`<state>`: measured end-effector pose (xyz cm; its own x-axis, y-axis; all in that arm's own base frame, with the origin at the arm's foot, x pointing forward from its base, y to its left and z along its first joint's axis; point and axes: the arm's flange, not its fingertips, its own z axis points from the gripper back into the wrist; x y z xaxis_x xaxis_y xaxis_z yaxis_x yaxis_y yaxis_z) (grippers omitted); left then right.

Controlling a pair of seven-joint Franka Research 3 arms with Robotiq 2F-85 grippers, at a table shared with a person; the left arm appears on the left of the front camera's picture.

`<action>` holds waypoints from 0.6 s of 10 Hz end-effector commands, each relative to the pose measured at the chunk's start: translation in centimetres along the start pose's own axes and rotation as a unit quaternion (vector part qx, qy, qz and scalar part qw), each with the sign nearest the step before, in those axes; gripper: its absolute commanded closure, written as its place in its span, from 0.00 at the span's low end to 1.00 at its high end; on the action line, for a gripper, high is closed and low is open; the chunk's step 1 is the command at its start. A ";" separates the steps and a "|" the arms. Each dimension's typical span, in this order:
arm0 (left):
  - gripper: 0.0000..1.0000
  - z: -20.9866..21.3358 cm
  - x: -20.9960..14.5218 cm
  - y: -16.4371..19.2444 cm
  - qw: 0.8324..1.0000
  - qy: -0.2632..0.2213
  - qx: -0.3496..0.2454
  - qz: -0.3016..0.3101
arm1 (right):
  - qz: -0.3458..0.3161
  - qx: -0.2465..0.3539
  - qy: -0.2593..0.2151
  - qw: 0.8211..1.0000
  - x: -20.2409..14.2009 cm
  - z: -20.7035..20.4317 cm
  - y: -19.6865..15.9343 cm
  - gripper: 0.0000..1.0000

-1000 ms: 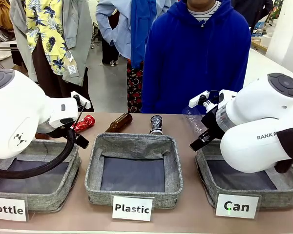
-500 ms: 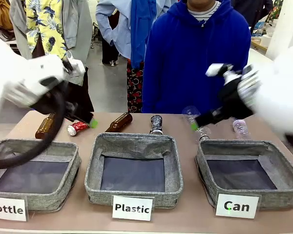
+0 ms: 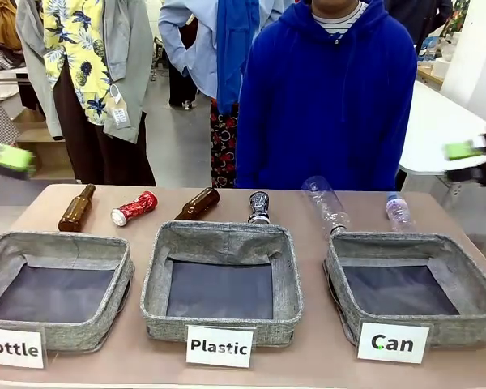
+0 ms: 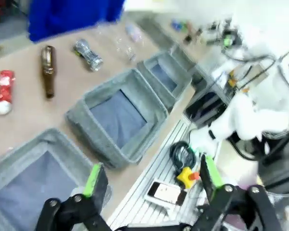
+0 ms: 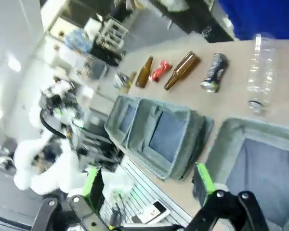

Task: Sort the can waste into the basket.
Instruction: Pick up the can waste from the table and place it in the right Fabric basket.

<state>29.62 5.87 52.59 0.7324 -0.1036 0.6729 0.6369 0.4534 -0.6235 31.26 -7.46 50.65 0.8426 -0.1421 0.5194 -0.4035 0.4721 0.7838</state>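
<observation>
**Both cans lie in the far row, well away from two empty grippers**

At the far left edge of the front view, the left gripper [image 4: 150,177] hangs high off the table [image 3: 308,356]. Its wrist camera shows the green-padded fingers spread wide with nothing between them.

Below and to its right, in the far row, a brown bottle [image 3: 75,208] lies just beside the red can [image 3: 134,207]. The can is on its side, and its long axis slants from near-left to far-right. This is the can nearer the left arm, and it is well apart from the target basket.

Past a second brown bottle [image 3: 198,203], the black can [image 3: 259,207] lies behind the Plastic basket [image 3: 223,328]. Its long axis points almost straight across the table toward the person [image 3: 324,97]. Two clear plastic bottles [image 3: 326,204] separate it from the right side.

The Can basket [image 3: 454,331] sits at the near right with no can in it.

At the far right edge, the right gripper [image 5: 147,182] is also raised, wide open and holding nothing. The black can lies down and to its left, so it looks to be that arm's likelier pick. A grasp there would probably need the fingers to close across the can's short width.
</observation>
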 end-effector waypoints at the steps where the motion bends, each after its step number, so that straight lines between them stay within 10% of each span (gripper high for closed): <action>1: 0.00 2.7 -5.7 6.1 0.992 -0.080 -0.046 0.083 | -0.066 0.032 -0.061 0.995 -3.1 2.8 -6.3 0.00; 6: 0.00 3.8 -11.5 11.5 0.938 -0.247 -0.078 0.231 | -0.202 0.059 -0.167 0.963 -5.9 7.2 -15.8 0.00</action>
<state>28.84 19.88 39.53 0.7772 0.4845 0.4016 0.3357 0.2206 -0.9158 29.06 -20.38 37.69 0.7973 -0.5593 0.2269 -0.1078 0.2380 0.9653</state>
